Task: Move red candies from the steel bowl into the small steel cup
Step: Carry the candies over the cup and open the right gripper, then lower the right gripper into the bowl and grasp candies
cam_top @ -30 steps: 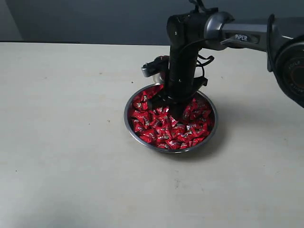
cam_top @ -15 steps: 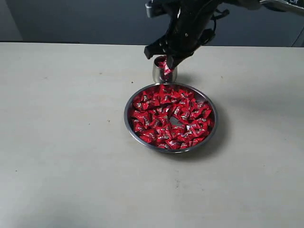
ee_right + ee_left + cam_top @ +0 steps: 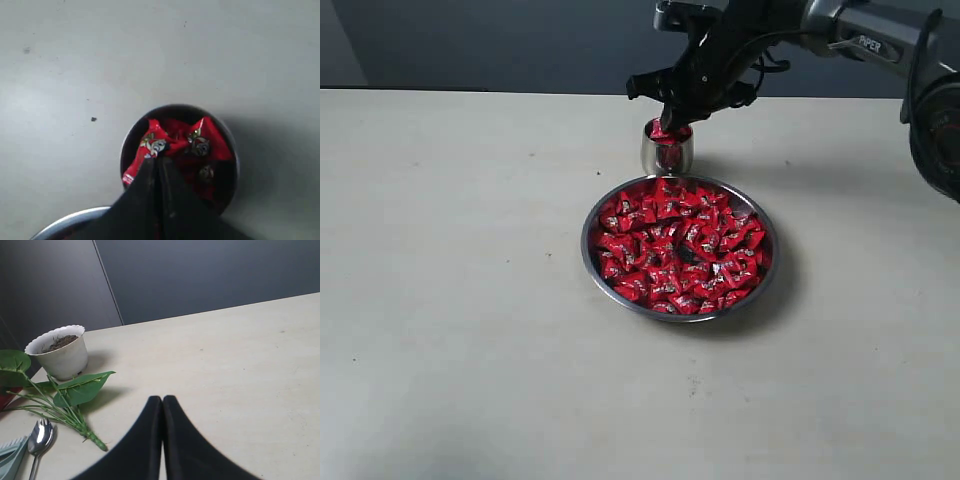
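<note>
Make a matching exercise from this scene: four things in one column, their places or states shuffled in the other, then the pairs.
1. steel bowl
2. small steel cup
3. right gripper
4. white pot

A. holds soil, beside a leafy sprig
B. shut, over the cup's mouth
C. wide, heaped with red candies
D. narrow, a few candies inside

Pairs: 1-C, 2-D, 3-B, 4-A

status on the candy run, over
Right end effector shut on a red candy, over the cup. Left end effector shut, empty. Bowl full of candies. Nothing in the way.
</note>
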{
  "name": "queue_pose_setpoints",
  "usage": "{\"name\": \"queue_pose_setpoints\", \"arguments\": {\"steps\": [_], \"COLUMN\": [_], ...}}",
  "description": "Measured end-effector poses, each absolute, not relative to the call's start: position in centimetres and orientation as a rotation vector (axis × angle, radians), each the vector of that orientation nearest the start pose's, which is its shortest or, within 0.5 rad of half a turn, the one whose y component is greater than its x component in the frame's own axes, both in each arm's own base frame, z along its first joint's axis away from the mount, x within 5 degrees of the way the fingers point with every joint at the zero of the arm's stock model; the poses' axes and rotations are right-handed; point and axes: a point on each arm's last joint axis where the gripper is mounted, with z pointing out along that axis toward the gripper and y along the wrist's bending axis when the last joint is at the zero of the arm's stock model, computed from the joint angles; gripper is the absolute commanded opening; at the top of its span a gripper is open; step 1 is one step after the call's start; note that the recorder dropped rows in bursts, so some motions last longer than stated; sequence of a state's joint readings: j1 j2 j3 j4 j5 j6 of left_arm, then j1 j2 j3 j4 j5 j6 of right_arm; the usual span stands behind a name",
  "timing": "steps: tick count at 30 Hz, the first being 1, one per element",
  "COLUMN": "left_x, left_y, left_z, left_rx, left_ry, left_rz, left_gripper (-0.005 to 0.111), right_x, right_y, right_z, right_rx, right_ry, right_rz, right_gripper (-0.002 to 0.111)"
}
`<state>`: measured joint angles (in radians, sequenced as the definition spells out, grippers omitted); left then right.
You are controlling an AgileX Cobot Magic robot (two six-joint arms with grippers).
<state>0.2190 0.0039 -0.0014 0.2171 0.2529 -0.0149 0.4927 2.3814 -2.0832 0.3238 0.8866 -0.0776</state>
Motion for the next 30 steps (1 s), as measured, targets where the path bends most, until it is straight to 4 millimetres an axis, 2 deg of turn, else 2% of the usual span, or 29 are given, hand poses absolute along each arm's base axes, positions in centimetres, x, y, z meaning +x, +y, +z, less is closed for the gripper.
{"name": "queue_pose_setpoints", "arguments": {"steps": [1, 4, 5, 12, 18, 20, 23, 26, 30], "left_x": [5.3, 5.3, 5.3, 5.3, 5.3, 5.3, 5.3, 5.3, 5.3], "left_y": [1.7, 1.7, 1.7, 1.7, 1.7, 1.7, 1.7, 1.7, 1.7], "left_z": [19.1, 19.1, 19.1, 19.1, 19.1, 19.1, 19.1, 19.1, 19.1], "left_rx": [-0.060, -0.060, -0.060, -0.060, -0.060, -0.060, -0.060, -0.060, -0.060], "left_ry": [1.745, 1.745, 1.745, 1.745, 1.745, 1.745, 1.745, 1.745, 1.745], "left_rz": [0.351, 0.351, 0.351, 0.351, 0.351, 0.351, 0.351, 0.351, 0.351], "left_gripper": [0.000, 0.000, 0.000, 0.000, 0.000, 0.000, 0.000, 0.000, 0.000], "right_x": [45.2, 45.3, 45.4, 45.3, 43.9, 43.2, 42.8, 41.8, 39.5], "right_y": [26.7, 26.7, 26.8, 26.8, 26.2, 25.9, 25.9, 26.3, 26.9], "right_z": [18.0, 18.4, 18.7, 20.6, 23.4, 23.8, 24.0, 23.3, 22.1], "right_rx": [-0.569, -0.569, -0.570, -0.608, -0.673, -0.718, -0.761, -0.800, -0.892], "right_ry": [2.624, 2.606, 2.597, 2.601, 2.649, 2.694, 2.719, 2.751, 2.811], "right_rz": [0.521, 0.516, 0.515, 0.508, 0.509, 0.502, 0.499, 0.497, 0.482], "right_gripper": [0.005, 0.035, 0.038, 0.032, 0.032, 0.032, 0.032, 0.032, 0.032]}}
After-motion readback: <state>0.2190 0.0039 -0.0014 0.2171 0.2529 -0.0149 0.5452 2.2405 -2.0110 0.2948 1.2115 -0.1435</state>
